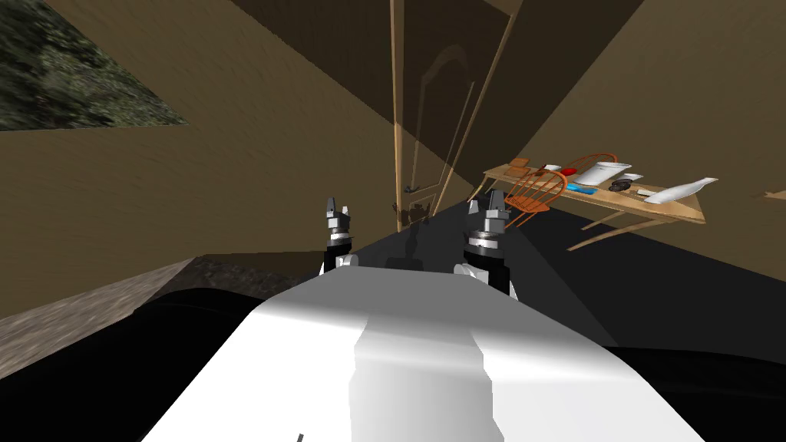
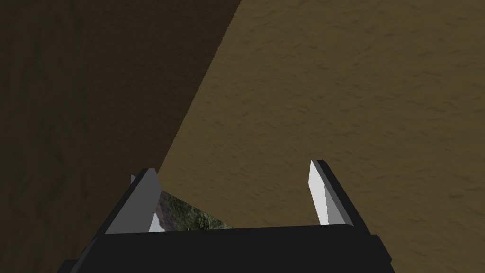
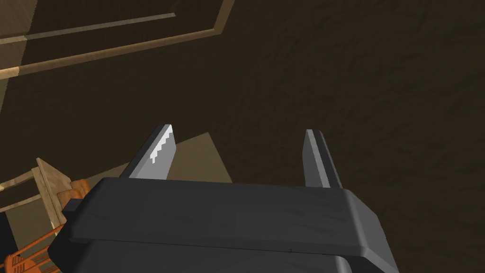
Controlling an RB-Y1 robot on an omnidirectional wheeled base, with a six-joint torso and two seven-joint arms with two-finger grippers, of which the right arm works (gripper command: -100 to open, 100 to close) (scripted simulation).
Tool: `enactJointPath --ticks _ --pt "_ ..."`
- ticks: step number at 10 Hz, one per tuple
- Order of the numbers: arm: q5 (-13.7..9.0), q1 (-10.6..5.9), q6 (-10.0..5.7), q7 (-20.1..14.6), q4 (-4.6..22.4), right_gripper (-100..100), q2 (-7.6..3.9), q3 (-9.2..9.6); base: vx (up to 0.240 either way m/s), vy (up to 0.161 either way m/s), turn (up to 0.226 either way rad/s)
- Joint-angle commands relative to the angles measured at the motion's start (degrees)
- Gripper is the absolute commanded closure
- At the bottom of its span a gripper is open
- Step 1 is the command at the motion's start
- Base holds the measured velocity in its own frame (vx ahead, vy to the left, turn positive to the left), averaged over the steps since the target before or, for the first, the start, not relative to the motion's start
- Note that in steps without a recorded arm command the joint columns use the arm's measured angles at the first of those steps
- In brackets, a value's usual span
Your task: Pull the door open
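On your right, a long light wooden table [image 1: 677, 209] carries a tapered white sack [image 1: 681, 190], a white tub [image 1: 604, 173], a small red dish [image 1: 568, 170], a flat blue slab [image 1: 586, 189] and a brown box [image 1: 520, 162].

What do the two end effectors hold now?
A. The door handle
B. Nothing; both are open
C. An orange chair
B: the left end effector and the right end effector each have their fingers spread with nothing between them, and both are short of the door.
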Motion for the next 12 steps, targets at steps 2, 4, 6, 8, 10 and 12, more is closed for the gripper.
enactJointPath --ticks 2,4,6,8,10,12 --pt "0.5 -1.13 -0.89 -0.9 3.1 -100 -0.82 0.09 0.14 -0.004 0.061" --pt "1.0 -2.24 -1.76 -1.7 6.2 -100 -1.6 0.18 0.082 -0.005 0.063" --pt "1.4 -3.14 -2.46 -2.4 8.7 -100 -2.22 0.25 0.086 -0.009 0.042" --pt "1.9 -4.24 -3.32 -3.3 11.7 -100 -2.96 0.34 0.099 -0.022 0.062" --pt "2.4 -5.38 -4.22 -4.1 14.8 -100 -3.74 0.43 0.095 -0.02 0.059" --pt "3.0 -6.69 -5.25 -5.1 18.3 -100 -4.61 0.54 0.094 -0.007 0.069"
